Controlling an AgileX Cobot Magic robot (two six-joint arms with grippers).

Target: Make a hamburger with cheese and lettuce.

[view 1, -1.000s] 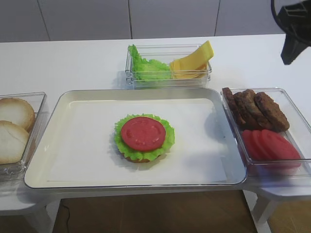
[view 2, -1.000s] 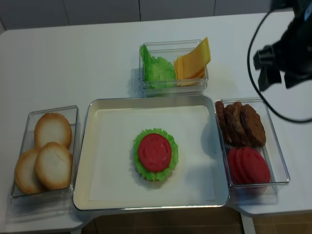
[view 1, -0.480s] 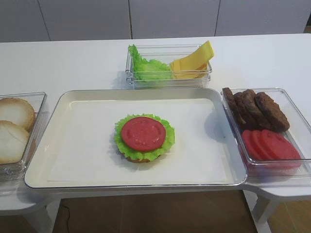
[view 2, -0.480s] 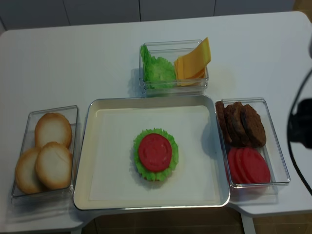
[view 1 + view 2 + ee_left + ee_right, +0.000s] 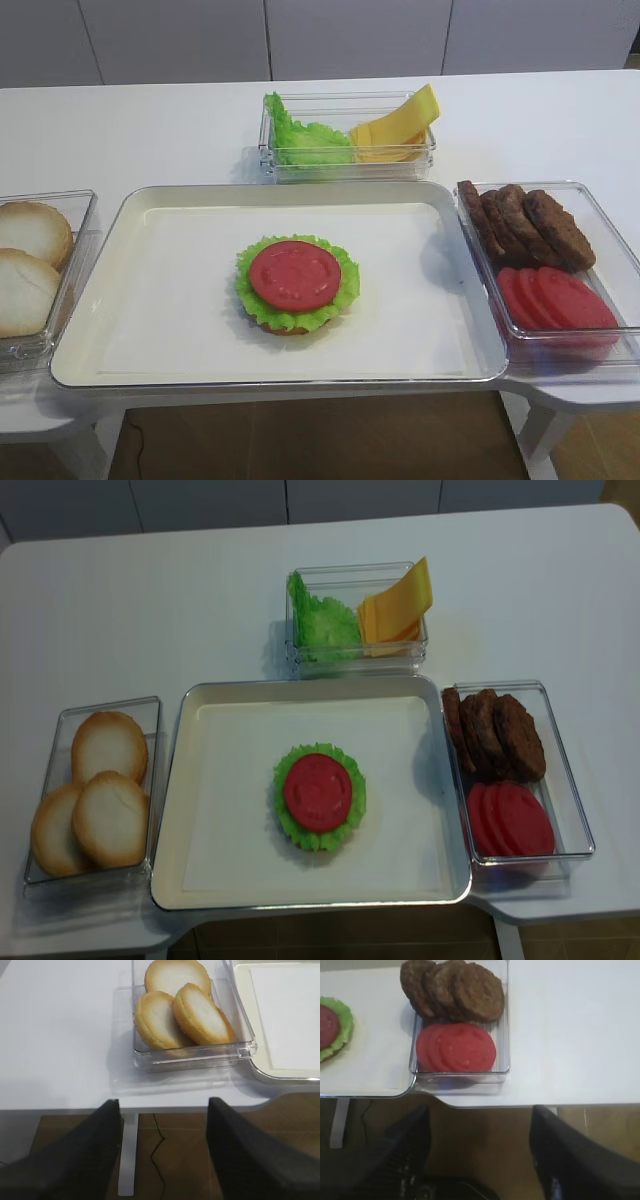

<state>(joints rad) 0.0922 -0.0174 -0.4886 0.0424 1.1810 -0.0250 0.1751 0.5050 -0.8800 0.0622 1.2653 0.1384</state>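
Note:
The hamburger sits mid-tray: a tan bun base, a frilly green leaf and a red tomato slice on top; it also shows in the realsense view and at the left edge of the right wrist view. The cheese and the lettuce lie in a clear box behind the tray. My right gripper is open and empty, out past the table's front edge, before the tomato box. My left gripper is open and empty, just out past the table edge before the bun box. Neither gripper shows in the exterior views.
A clear box of bun halves stands left of the tray. A clear box with brown patties and tomato slices stands right of it. The white table edge lies just ahead of both grippers.
The right arm, seen at the right edge a second ago, has pulled back out of both exterior views. Nothing on the table has moved.

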